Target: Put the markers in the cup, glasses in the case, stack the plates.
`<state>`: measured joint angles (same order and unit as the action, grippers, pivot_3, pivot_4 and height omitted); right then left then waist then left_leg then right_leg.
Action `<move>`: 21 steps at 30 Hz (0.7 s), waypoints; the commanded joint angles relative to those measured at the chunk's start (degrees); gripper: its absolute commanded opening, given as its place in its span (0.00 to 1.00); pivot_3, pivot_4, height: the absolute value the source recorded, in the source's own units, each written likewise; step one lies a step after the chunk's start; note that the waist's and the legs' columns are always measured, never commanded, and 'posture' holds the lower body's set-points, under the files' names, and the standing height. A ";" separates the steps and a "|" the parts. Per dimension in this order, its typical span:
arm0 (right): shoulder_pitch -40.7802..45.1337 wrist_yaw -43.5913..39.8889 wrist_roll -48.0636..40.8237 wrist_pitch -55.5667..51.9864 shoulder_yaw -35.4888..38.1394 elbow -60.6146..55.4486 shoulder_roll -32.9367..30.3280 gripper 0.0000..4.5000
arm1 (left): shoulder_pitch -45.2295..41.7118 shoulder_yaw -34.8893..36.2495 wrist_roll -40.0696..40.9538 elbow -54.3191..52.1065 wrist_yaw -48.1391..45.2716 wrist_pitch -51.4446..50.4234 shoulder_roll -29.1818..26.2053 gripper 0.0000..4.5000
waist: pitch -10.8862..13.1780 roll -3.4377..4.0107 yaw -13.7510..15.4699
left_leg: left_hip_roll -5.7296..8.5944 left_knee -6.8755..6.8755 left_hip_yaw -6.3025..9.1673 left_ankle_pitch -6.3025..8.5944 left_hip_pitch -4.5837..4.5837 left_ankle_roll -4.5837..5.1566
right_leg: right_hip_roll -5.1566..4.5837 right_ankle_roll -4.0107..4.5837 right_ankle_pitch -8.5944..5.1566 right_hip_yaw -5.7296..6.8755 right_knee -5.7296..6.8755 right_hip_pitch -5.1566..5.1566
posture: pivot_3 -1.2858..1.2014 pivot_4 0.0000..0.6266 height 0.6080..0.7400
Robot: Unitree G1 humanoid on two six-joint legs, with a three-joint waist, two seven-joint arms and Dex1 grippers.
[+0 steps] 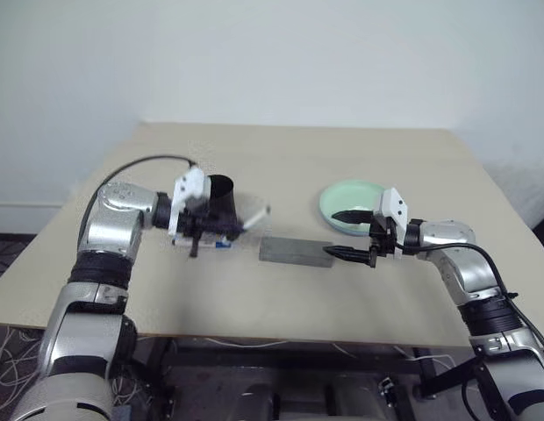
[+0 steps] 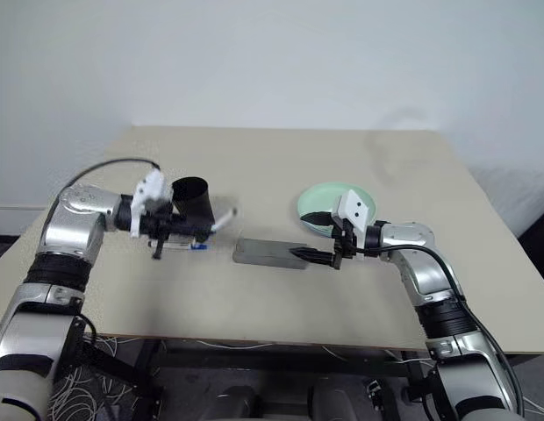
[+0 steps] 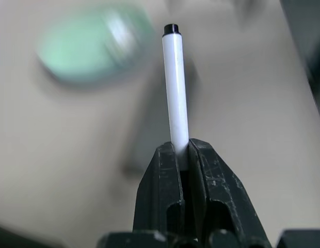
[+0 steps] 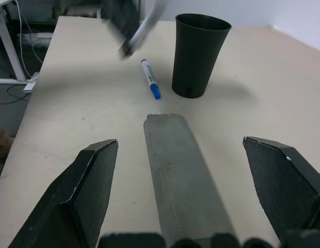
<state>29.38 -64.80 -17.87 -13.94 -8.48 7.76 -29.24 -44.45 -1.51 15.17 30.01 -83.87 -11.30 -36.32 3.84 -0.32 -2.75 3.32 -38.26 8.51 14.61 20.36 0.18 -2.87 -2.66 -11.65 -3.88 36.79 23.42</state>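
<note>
My left gripper point(image 1: 230, 230) is shut on a marker point(image 3: 175, 93), whose white barrel sticks out past the fingertips. It hovers just in front of the black cup point(image 1: 221, 197), which stands upright. Another marker point(image 4: 150, 78) with a blue cap lies on the table beside the cup's base. The grey case point(image 1: 296, 250) lies shut in the middle of the table. My right gripper point(image 1: 333, 234) hangs open at the case's right end, one finger to each side and nothing between them. A mint green plate point(image 1: 351, 206) sits just behind that gripper. The glasses are out of view.
The beige table point(image 1: 298, 158) stretches wide behind the cup and the plate. Its front edge point(image 1: 254, 338) runs close below both arms. Cables lie on the floor under the table.
</note>
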 commanded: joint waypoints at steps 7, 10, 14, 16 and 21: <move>2.49 -1.20 0.17 0.73 0.14 -0.61 -0.09 0.94 | -2.06 13.74 2.65 -2.44 31.30 9.11 10.21 0.01 | -0.01 -0.01 0.02 | -0.02 0.00 -0.04 -0.01 -0.09 -0.03 | -0.01 0.13 0.10 -0.02 -0.02 -0.02 | 0.52 0.00 0.97; 3.04 -1.45 0.30 1.02 -0.01 0.18 -0.03 0.94 | -3.37 15.24 0.81 3.88 39.25 15.33 11.61 0.01 | -0.01 -0.01 0.07 | -0.01 0.00 -0.08 -0.01 -0.10 -0.04 | -0.02 0.15 0.13 -0.02 -0.03 -0.03 | 0.52 0.00 0.97; 3.29 -1.60 0.35 1.23 -0.06 0.55 -0.08 0.94 | -4.05 14.84 -1.79 10.89 43.93 23.08 11.81 0.01 | -0.01 -0.01 0.07 | 0.01 0.00 -0.11 -0.03 -0.08 -0.05 | -0.02 0.11 0.19 -0.02 -0.06 -0.04 | 0.52 0.00 0.97; 3.17 -1.52 0.36 1.27 -0.01 0.43 -0.15 0.94 | -4.14 14.75 -2.56 14.70 45.58 25.22 11.84 0.01 | -0.01 -0.02 0.07 | 0.02 -0.01 -0.12 -0.03 -0.07 -0.05 | -0.02 0.09 0.20 -0.02 -0.10 -0.04 | 0.52 0.00 0.97; 2.73 -1.28 0.24 1.11 0.25 -0.09 -0.41 0.94 | -4.23 14.58 -3.10 20.14 46.40 28.37 11.99 0.01 | -0.02 -0.02 0.09 | 0.02 -0.01 -0.11 -0.03 -0.02 -0.05 | -0.02 0.09 0.20 -0.01 -0.11 -0.01 | 0.52 0.00 0.97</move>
<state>30.96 -66.12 -17.77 -13.57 -9.42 8.81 -29.07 -46.13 12.75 12.01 50.36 -37.87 14.88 -24.22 3.82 -0.34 -2.66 3.34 -38.26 8.40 14.58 20.34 0.13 -2.89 -2.58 -11.45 -3.89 36.68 23.41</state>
